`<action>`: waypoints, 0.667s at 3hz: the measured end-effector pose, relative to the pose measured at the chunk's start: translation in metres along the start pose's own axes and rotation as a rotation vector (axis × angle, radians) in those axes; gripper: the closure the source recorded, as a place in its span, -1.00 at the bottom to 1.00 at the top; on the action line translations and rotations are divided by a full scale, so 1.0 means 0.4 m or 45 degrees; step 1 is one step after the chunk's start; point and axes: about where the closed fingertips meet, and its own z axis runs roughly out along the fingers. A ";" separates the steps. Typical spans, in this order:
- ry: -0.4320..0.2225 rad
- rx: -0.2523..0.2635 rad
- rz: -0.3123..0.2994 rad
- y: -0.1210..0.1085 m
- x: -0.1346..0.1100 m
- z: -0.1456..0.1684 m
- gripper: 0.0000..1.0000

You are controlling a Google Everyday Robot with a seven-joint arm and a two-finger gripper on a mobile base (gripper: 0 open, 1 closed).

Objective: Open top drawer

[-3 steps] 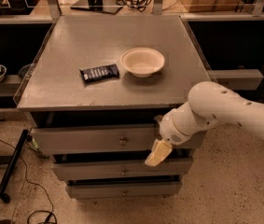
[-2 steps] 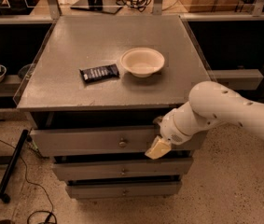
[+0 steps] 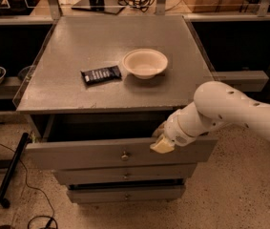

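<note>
Grey top drawer (image 3: pixel 77 154) (brass knob (image 3: pixel 124 155) centred) stands pulled out; gripper (image 3: pixel 162 144) rests at its upper edge, grip state unclear.

1. Dim, warm amber cast overall. Light comes from above and behind the cabinet top (image 3: pixel 101 51).
2. Soft sheen on the white arm (image 3: pixel 230 109); the bowl (image 3: pixel 145 62) casts a shadow on its near side.
3. Top drawer (image 3: pixel 77 154) interior is in deep shadow. The gripper (image 3: pixel 162 144) at its front's upper edge is lit pale yellow.

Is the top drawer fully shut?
No: the top drawer stands out past the lower fronts with a dark gap behind it, the gripper at its upper edge.
</note>
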 end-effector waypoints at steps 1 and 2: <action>0.000 0.000 0.000 0.000 0.000 0.000 1.00; 0.000 0.000 0.000 -0.001 -0.006 -0.021 1.00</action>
